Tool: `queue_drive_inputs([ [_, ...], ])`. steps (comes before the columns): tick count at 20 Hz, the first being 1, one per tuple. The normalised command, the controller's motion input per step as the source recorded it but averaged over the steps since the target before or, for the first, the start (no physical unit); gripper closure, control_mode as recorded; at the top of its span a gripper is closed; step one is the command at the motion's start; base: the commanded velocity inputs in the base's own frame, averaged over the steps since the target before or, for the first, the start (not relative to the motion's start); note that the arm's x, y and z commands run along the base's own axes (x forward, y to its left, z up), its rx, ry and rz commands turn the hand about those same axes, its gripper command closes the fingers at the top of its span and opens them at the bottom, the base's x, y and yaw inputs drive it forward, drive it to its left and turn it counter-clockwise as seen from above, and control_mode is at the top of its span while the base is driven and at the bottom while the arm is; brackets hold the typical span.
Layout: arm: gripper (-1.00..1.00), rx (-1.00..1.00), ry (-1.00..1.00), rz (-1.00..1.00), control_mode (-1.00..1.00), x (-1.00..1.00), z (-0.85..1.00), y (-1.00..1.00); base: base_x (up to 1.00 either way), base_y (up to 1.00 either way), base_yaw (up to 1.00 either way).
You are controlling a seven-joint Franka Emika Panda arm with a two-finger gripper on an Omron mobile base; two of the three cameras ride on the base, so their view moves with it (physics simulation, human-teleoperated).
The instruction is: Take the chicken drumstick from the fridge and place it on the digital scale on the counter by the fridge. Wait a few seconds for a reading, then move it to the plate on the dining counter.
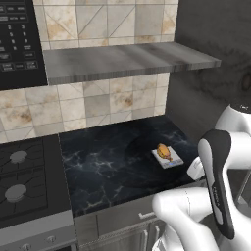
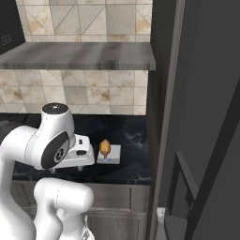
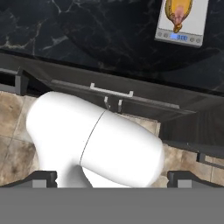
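The chicken drumstick (image 1: 163, 151), golden-brown and orange, lies on the digital scale (image 1: 170, 160), a small pale slab near the front right of the black marble counter (image 1: 108, 166). From the other side, the drumstick (image 2: 106, 148) and scale (image 2: 109, 158) sit close to the dark fridge (image 2: 201, 117). My gripper (image 3: 111, 178) is open and holds nothing. It hangs in front of the counter's edge and looks down, back from the scale (image 3: 181, 27) and drumstick (image 3: 178, 9). The plate and the dining counter are out of view.
A stove (image 1: 24, 181) adjoins the counter on the left, below a black microwave (image 1: 19, 39). A grey shelf (image 1: 122, 59) juts out over the counter against the tiled wall. A drawer with a silver handle (image 3: 111, 91) lies under the counter's edge.
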Motion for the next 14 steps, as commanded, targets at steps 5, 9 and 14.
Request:
queue_drive_inputs([
  [5,-1.00,0.00,0.00,0.00,-1.00,0.00,0.00,0.00,0.00,0.00,0.00],
  [9,-1.00,0.00,0.00,0.00,-1.00,0.00,0.00,0.00,0.00,0.00,0.00],
  [14,-1.00,0.00,0.00,0.00,-1.00,0.00,0.00,0.00,0.00,0.00,0.00],
])
